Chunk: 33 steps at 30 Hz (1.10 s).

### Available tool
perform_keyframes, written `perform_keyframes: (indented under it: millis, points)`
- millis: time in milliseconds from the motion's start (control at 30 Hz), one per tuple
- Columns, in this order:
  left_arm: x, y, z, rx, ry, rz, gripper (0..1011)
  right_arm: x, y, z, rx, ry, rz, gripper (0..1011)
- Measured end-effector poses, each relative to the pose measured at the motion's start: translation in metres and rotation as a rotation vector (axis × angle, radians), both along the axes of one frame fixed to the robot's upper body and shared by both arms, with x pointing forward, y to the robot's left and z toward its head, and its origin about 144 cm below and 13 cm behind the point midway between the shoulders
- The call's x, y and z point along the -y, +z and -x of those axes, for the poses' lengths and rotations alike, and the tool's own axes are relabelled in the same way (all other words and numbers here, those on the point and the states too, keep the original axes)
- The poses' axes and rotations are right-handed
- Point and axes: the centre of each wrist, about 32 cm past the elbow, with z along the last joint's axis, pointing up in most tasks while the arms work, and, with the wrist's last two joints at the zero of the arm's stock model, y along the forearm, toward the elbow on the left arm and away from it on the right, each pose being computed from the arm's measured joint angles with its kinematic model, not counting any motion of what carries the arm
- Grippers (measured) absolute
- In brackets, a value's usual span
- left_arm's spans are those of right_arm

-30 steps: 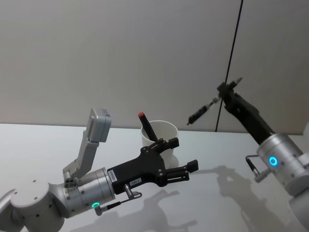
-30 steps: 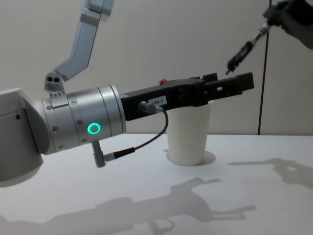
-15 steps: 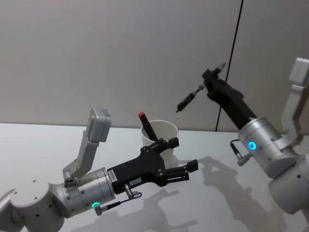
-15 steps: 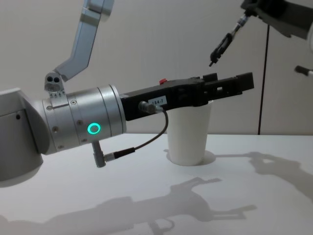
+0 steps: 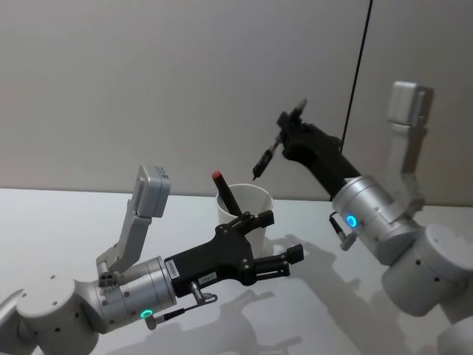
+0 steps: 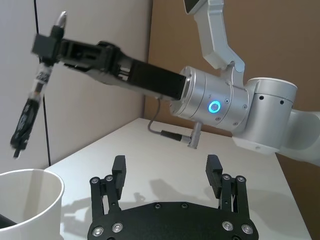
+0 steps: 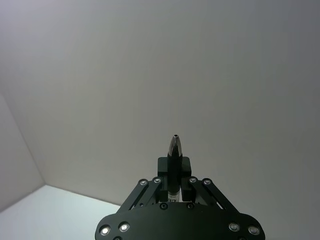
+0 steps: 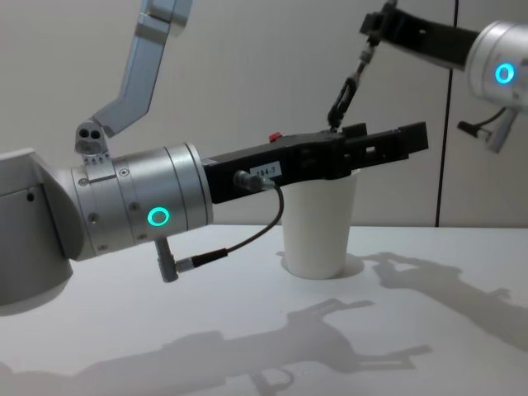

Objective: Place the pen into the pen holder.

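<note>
A small white printed label (image 8: 266,172) sits on the black body of the left gripper (image 8: 384,142) (characters too small to read); a second label there and print on the pen's barrel also show.

Head looks down from above; chest looks level, close. Both share the pen holder (image 5: 247,210) near centre, right gripper (image 8: 373,26) at one o'clock.
</note>
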Motion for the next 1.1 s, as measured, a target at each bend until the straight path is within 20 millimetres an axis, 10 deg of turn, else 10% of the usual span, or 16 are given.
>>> perform_keyframes:
  millis: [733,1100]
  points:
    - [0.000,0.000,0.000,0.000,0.000,0.000,1003,-0.026,-0.012,-0.005,0.021,-0.012,0.277,134]
    - [0.000,0.000,0.000,0.000,0.000,0.000,1003,-0.029,-0.015,-0.004,0.025,-0.018,0.325,451]
